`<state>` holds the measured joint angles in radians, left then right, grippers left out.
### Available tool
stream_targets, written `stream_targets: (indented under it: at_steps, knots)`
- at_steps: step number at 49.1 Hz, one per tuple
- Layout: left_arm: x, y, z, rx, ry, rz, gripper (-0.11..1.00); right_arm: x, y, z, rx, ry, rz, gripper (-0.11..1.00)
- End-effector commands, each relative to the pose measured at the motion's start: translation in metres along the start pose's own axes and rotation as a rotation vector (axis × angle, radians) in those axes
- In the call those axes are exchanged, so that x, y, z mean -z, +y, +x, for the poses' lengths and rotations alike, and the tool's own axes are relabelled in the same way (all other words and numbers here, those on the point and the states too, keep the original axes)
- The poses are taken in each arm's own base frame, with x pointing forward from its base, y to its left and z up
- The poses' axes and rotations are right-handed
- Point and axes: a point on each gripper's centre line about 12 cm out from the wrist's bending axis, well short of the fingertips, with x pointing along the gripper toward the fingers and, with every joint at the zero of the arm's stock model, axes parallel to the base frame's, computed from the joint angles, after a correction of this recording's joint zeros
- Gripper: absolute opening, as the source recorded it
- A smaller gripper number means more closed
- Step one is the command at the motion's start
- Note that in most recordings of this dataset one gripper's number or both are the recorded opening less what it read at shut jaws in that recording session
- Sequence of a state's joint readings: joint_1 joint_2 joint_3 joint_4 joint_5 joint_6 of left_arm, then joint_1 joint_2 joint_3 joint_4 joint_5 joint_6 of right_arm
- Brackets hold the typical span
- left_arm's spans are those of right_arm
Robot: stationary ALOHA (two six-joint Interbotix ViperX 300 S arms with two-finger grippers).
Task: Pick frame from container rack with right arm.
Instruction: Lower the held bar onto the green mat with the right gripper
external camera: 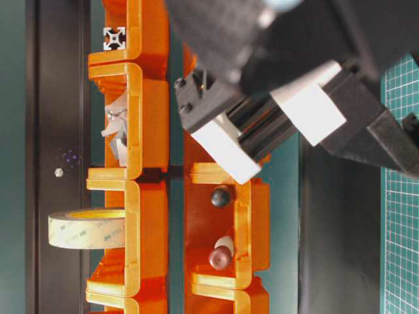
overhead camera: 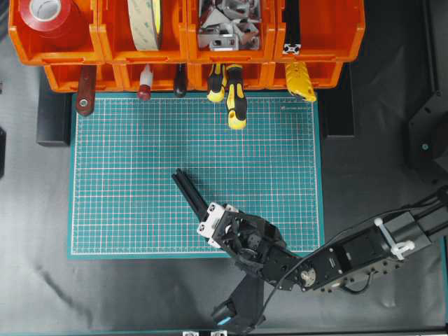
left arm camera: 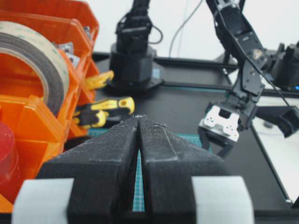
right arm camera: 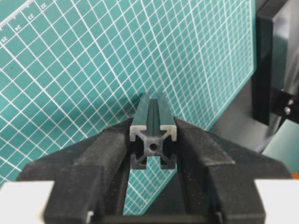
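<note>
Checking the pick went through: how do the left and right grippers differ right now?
The left gripper is shut on nothing, jaws pressed together; the right gripper clamps the frame between its jaws. The left gripper sits near the container rack; the right gripper hangs over the green mat. Both have black jaws.

A green cutting mat (overhead camera: 140, 175) covers the table's middle. Two yellow-and-black screwdrivers (overhead camera: 234, 98) overhang its far edge. A red tape roll (overhead camera: 45, 17) sits far left.

Black slotted frame (right arm camera: 153, 135) clamped over the mat; orange container rack (overhead camera: 318, 35) behind.
</note>
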<state>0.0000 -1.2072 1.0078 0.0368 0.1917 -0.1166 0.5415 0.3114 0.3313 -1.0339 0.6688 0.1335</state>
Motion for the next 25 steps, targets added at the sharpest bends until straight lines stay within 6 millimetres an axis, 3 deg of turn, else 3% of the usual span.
stream_targets:
  at_steps: [1,20,22,25]
  knots:
    - [-0.013,-0.001,0.000,0.001,-0.032,0.001,0.00,0.009,-0.002,0.000,-0.014,0.027,0.031,0.25]
    - [-0.011,0.001,0.001,-0.009,-0.024,0.000,0.00,0.019,0.009,0.001,-0.069,0.040,0.127,0.26]
    - [-0.012,0.001,0.000,-0.009,-0.028,0.000,0.00,0.019,0.010,0.001,-0.070,0.037,0.134,0.30]
    - [-0.013,0.001,0.000,-0.008,-0.036,-0.001,0.00,0.018,0.011,0.001,-0.072,0.029,0.144,0.46]
